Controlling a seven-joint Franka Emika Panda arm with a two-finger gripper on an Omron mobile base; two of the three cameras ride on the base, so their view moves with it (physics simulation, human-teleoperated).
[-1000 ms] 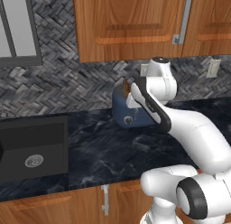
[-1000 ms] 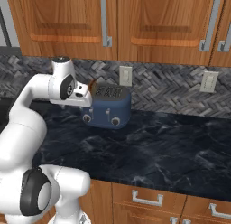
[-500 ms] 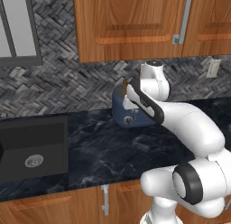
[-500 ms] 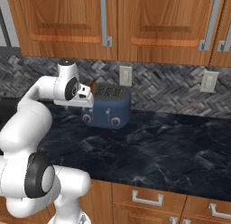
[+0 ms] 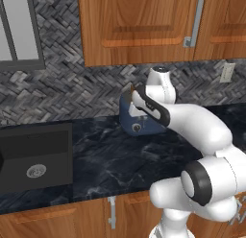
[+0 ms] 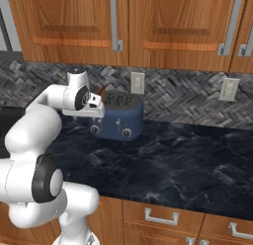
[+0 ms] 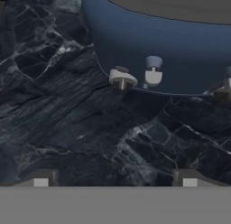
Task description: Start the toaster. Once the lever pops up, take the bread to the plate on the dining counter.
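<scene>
Against the grey herringbone tile backsplash (image 6: 178, 96), at the back of a black marble countertop with white veining (image 6: 168, 165), stands a dark blue rounded box toaster (image 6: 118, 118). Two small silver knobs (image 6: 126, 133) sit low on its front face. From the right base view its top shows dark slots, and a small brown slice of toasted bread (image 6: 101, 92) pokes up from the toaster's left end, just beside the robot's hand. In the hand view, the toaster's blue front wall (image 7: 158, 47) curves across the top, with a pale knob (image 7: 121, 78) and a blue-capped lever (image 7: 153, 70) near its lower edge, above the veined stone.

The two-finger gripper (image 7: 115, 178) hangs over the counter in front of the toaster, its two small tips (image 7: 41, 178) spread wide apart with nothing between them; it touches neither toaster nor bread.

Well left of the toaster, a dark recessed sink (image 5: 57, 141) is set into the same countertop, a round metal drain (image 5: 36, 171) at its bottom. Wooden cabinets (image 6: 163, 26) with metal handles hang above the toaster.
</scene>
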